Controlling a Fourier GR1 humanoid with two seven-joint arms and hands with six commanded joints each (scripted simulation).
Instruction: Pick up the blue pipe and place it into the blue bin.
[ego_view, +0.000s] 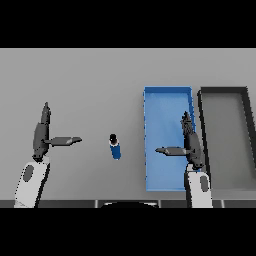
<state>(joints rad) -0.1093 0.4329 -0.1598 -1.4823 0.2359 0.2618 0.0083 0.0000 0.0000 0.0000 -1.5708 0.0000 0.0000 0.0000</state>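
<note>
blue pipe (115, 147) on desk (90, 80) left of blue bin (168, 91); r hand (191, 145) over bin, l hand (41, 136) apart, both w/ fingers straight, empty.

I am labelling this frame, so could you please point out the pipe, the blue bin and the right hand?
pipe (115, 148): head view, on the middle of its blue body.
blue bin (167, 90): head view, on its far rim.
right hand (192, 146): head view, on the palm, over the bin.

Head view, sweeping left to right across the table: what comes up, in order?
Left hand → blue pipe → blue bin → dark grey bin. The right hand hovers over the blue bin's right side, so it has no clean slot.
</note>
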